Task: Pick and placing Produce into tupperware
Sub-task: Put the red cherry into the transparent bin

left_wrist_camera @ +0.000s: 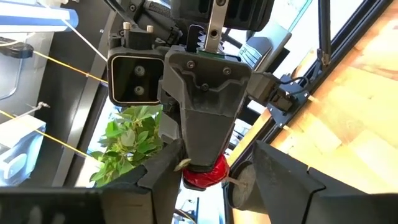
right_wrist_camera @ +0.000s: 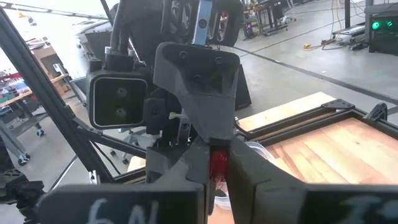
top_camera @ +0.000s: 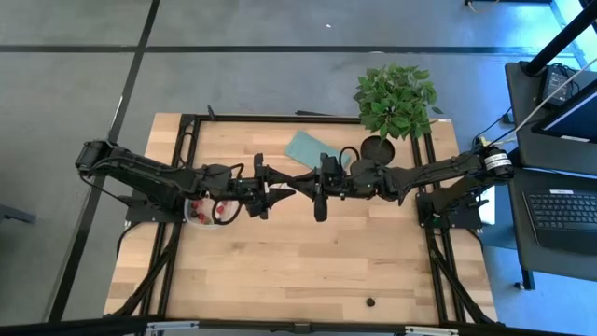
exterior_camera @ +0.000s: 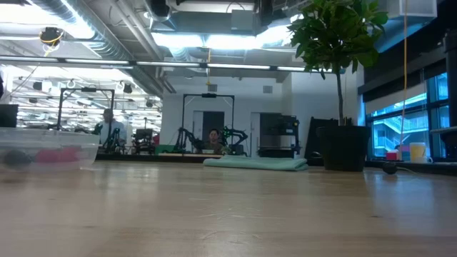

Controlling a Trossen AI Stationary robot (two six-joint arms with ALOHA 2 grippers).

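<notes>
My two arms meet nose to nose, raised above the middle of the table. My right gripper (right_wrist_camera: 215, 169) is shut on one small red fruit (left_wrist_camera: 203, 177) of the produce. My left gripper (left_wrist_camera: 214, 183) is open and faces it, a finger on either side of the fruit; I see no touch. The clear tupperware (top_camera: 207, 212) rests on the table under my left arm, with several red and dark fruits (top_camera: 220, 211) inside. The low view shows the tupperware (exterior_camera: 46, 150) at the left and neither gripper. My right gripper pinches the red fruit (right_wrist_camera: 217, 163) between its two fingertips. The fingers lie level and come from the table's right side. The fruit is lifted well clear of the table, and a pale bit of stem (left_wrist_camera: 182, 164) sticks out beside it.
A flat teal pad (top_camera: 312, 149) lies at the far middle of the table. A leafy potted plant (top_camera: 396, 98) stands at the far right corner. A small dark object (top_camera: 370, 301) sits near the front edge. Bare wood (top_camera: 308, 261) spreads between the arms and the front edge.
</notes>
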